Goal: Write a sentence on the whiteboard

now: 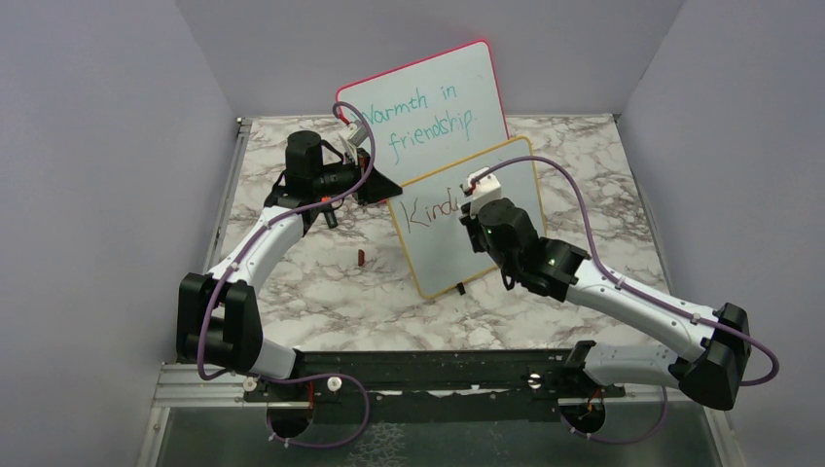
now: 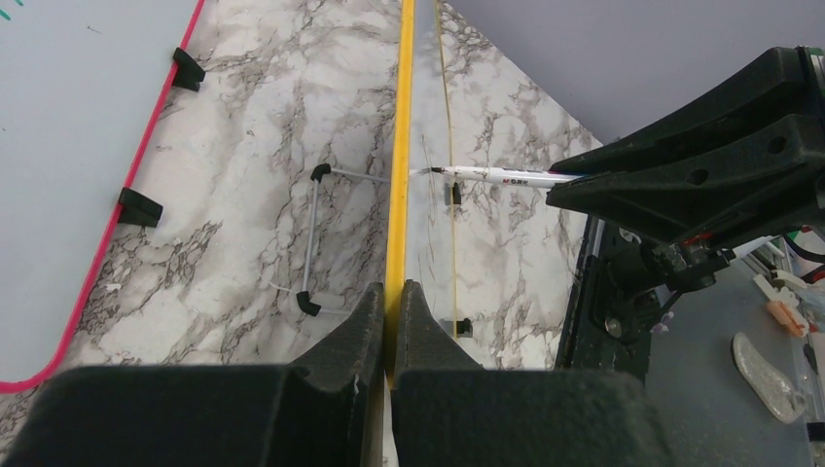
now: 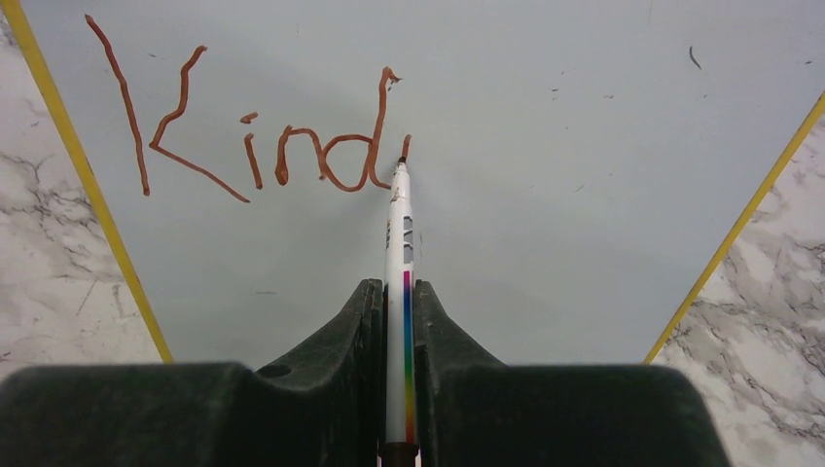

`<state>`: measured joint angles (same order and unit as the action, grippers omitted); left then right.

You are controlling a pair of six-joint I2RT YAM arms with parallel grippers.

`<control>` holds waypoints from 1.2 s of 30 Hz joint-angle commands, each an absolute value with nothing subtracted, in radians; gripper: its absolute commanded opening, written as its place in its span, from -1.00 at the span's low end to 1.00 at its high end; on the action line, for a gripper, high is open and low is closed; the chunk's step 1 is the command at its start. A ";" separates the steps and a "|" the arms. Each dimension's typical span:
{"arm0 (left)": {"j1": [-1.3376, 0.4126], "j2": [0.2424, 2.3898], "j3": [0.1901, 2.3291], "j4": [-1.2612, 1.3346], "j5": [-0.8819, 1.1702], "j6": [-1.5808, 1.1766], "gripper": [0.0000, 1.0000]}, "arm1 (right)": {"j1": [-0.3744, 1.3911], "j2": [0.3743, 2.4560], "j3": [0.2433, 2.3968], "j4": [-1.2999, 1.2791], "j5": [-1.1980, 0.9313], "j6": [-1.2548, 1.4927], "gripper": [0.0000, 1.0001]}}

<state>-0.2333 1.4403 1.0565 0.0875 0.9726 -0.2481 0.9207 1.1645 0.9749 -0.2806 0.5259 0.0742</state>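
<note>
At the bottom of the overhead view the two arm bases were seen bolted at the near edge of the marble table; from the lower right the right arm was stretched up toward the centre of the frame. The right gripper was seen in its wrist view with the fingers drawn narrow and clamped on the white, rainbow-striped barrel of a marker; the marker was pointed up the frame, its tip pressed against the whiteboard. Only the start of the sentence was found written there; the reddish-brown letters "Kind" were laid across the upper left of that view, with a short fresh stroke just at the tip.

The whiteboard, yellow-framed, was stood tilted at the centre of the overhead view, its lower edge on the table. A small dark-red object was seen lying on the marble just left of it. The left gripper was closed tight on the board's yellow left edge, one finger on each face; a thin wire stand with black tips was seen on the marble beyond the fingers.

Farthest back, at the upper centre, a pink-framed board with teal writing was propped behind the whiteboard.
</note>
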 commanded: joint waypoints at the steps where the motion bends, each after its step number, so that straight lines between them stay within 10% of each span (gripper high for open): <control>1: -0.259 1.467 1.054 0.021 0.997 -0.212 -1.00 | 0.910 1.157 0.968 -0.211 0.563 0.055 -0.99; 36: -0.259 1.468 1.056 0.014 0.987 -0.206 -1.00 | 0.875 1.141 0.955 -0.352 0.484 0.117 -0.99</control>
<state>-0.2333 1.4406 1.0569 0.0860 0.9726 -0.2455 0.8814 1.1481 0.9619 -0.3019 0.5251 0.0978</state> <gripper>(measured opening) 0.022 0.173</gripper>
